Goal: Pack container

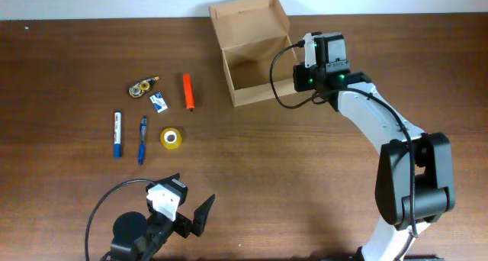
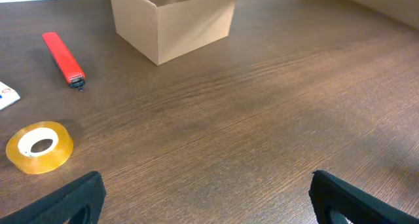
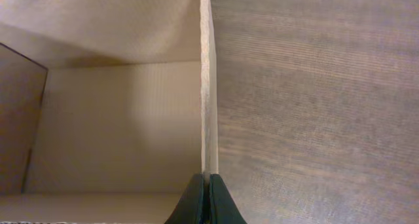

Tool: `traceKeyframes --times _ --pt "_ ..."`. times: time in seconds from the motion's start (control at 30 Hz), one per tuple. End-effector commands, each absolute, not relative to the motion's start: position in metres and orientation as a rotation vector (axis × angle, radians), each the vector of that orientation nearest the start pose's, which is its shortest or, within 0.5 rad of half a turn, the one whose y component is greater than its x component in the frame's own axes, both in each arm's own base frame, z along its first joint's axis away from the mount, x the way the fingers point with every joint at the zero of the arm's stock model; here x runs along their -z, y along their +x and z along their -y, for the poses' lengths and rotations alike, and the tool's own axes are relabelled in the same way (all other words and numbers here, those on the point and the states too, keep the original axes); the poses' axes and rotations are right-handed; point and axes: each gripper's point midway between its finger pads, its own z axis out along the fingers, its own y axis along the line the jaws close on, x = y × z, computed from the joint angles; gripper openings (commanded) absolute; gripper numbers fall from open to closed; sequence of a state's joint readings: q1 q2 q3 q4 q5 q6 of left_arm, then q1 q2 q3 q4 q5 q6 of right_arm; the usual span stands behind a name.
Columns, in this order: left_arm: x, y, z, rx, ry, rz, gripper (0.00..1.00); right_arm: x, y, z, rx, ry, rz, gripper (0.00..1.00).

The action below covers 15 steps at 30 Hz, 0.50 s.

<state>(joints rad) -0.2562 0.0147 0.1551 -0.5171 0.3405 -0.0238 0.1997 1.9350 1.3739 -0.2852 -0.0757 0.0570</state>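
**Box wall pinched, nothing packed yet**

The small tan cardboard container (image 1: 252, 95) stood open at the far middle of the dark wood-grain desk (image 1: 305, 185), its hinged flap tilted up at the back; the parts of its inside that showed held nothing.

The right jaws were closed thin on the top edge of the container's right-hand wall, one finger inside and one outside, as the right wrist view made plain. The left jaws hung wide apart and empty near the front edge of the desk, well away from the container.

The things to be packed lay in a loose group to the left of the container: a yellow roll of tape (image 1: 172, 138), a short red marker (image 1: 187, 91), a white-barrelled pen with blue ends (image 1: 117, 133), a slim blue pen (image 1: 142, 139), a small white-and-blue packet (image 1: 158, 102) and a round yellowish tape dispenser (image 1: 142, 86); none touched the container.

The step in hand looked like securing the container, either to steady it or to drag it nearer the items; loading had not begun. The next move probably fell to the left jaws, with the yellow roll of tape nearest them; it called for coming down square over the roll, one finger each side, closing, then carrying it over the container's rim without knocking the held wall.
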Motion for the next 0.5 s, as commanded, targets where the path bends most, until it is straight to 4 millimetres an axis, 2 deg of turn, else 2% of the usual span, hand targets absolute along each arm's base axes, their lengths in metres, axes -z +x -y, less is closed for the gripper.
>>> traceKeyframes --times 0.0,0.17,0.33,0.47 --pt "-0.125 0.187 0.111 0.532 0.457 -1.899 0.99 -0.1 0.499 -0.116 -0.252 -0.103 -2.447 0.04" --pt "-0.125 0.187 0.111 0.532 0.457 -1.899 0.99 -0.108 0.483 -0.123 -0.266 -0.095 -2.484 0.04" --pt "-0.125 0.187 0.111 0.532 0.457 -1.899 0.99 -0.114 0.462 -0.148 -0.28 -0.171 -2.518 0.04" --pt "-0.125 0.187 0.111 0.532 0.457 -1.899 0.99 -0.11 0.444 -0.165 -0.294 -0.201 -2.569 0.04"
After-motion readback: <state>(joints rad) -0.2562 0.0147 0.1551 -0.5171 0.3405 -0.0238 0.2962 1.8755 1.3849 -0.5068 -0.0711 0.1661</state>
